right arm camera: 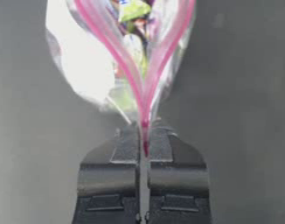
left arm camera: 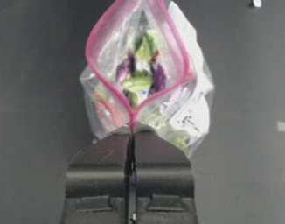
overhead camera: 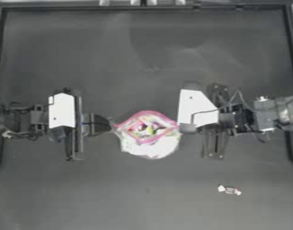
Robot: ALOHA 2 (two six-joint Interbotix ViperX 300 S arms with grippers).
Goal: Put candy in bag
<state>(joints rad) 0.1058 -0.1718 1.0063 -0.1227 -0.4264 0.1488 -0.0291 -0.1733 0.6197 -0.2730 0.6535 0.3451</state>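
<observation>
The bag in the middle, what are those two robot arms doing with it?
Both arms hold the bag by its pink seal strip. The left tool pinches one end and the right tool pinches the other, so the mouth gapes open with colourful sweets inside. The candy lies alone on the table, apart from the bag, not yet picked up.

The left gripper (left arm camera: 132,131) pinches one end of the pink seal strip (left arm camera: 104,78) of the bag (left arm camera: 185,105), jaws pressed together. Beyond the gripper the mouth gapes, colourful sweets (left arm camera: 139,74) showing inside.
</observation>
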